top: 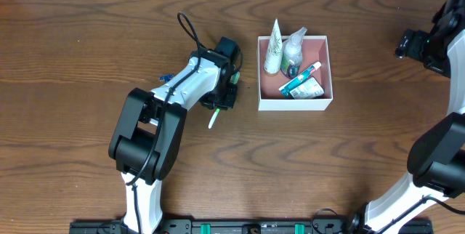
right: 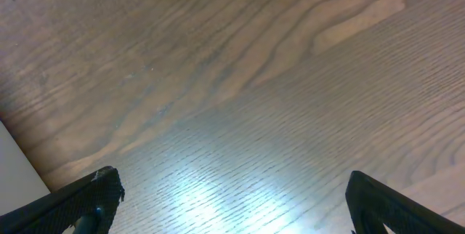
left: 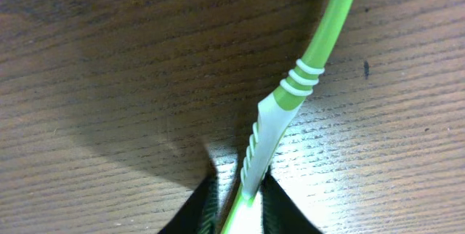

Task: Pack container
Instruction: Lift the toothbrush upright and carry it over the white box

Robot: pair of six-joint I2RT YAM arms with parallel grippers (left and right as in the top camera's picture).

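The container [top: 321, 102] is a square shallow box with white walls and a pink inside, right of the table's middle. It holds a white tube [top: 274, 46], a clear bottle [top: 293, 51], a teal toothpaste tube [top: 301, 78] and a small packet [top: 309, 89]. My left gripper [top: 224, 102] is left of the container, closing on a green and white toothbrush [left: 280, 114] that lies on the wood; its white end [top: 213, 120] sticks out below the fingers. My right gripper [right: 232, 201] is open and empty over bare wood at the far right [top: 420, 45].
A small blue object [top: 164, 78] lies on the table beside the left arm. The table is dark brown wood [top: 87, 45]. The right arm's base stands at the lower right [top: 436, 161].
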